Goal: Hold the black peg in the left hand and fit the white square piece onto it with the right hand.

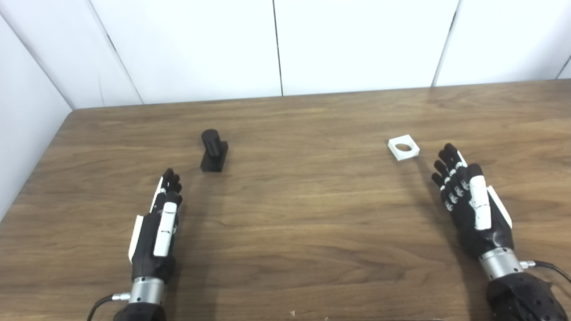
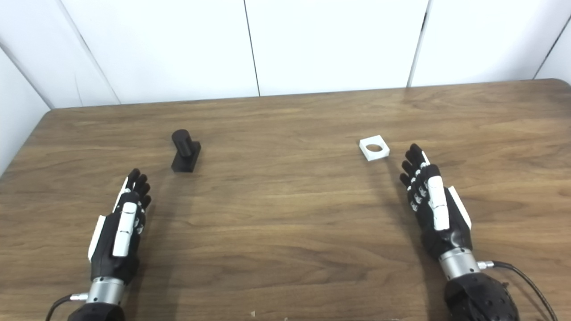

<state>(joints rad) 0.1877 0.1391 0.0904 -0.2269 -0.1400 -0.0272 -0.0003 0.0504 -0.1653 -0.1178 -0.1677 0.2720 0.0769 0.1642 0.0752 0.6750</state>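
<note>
A black peg [image 1: 213, 151] with a round post on a rectangular base stands on the wooden table [image 1: 294, 214], left of centre. A white square piece [image 1: 403, 147] with a round hole lies flat at the right. My left hand [image 1: 160, 223] hovers open, fingers stretched forward, a little short of and to the left of the peg, holding nothing. My right hand [image 1: 468, 196] is open too, its fingertips [image 1: 448, 154] just right of the white piece without touching it. In the right eye view the peg [image 2: 184, 150] and the white piece [image 2: 374, 148] appear the same way.
White wall panels [image 1: 276, 44] rise behind the table's far edge. The table's left edge [image 1: 31, 169] runs well to the left of my left arm. A cable [image 1: 551, 267] trails from my right wrist.
</note>
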